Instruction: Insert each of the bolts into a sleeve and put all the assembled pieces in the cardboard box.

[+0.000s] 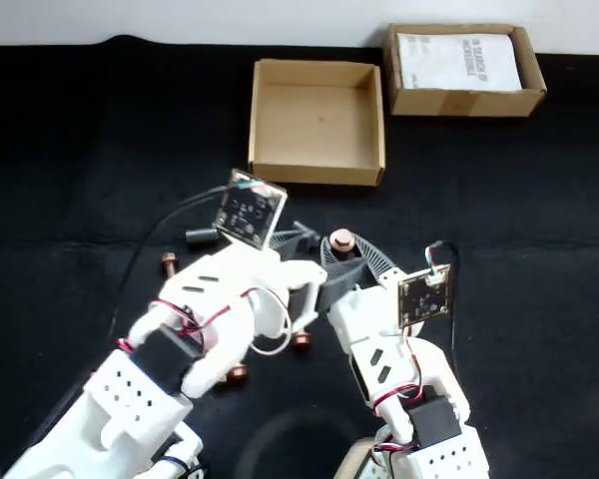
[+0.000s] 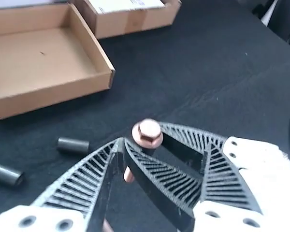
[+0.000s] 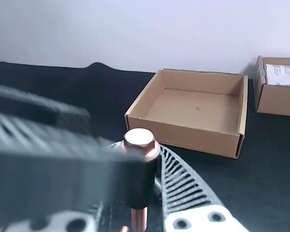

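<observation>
Bolts (image 1: pixel 168 261) (image 1: pixel 300 339) (image 1: pixel 238 374) lie loose, 3 of them, by 2 bare sleeves (image 2: pixel 72 145) (image 2: pixel 5 174) — a 4th bolt (image 1: pixel 341 239) fills the sleeve (image 3: pixel 135 182) my right gripper (image 3: pixel 135 162) clamps, my left gripper (image 2: pixel 122 145) open around it, near 2 cardboard boxes (image 1: pixel 317 120) (image 1: pixel 459 103).

Cardboard box (image 1: pixel 314 174) behind bolt (image 1: pixel 341 239), second box (image 1: pixel 459 102) rightward, sleeve (image 1: pixel 202 237) left of bolt

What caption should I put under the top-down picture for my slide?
Left gripper and right gripper meet around a copper bolt over the black table, with the empty cardboard box behind.
</observation>
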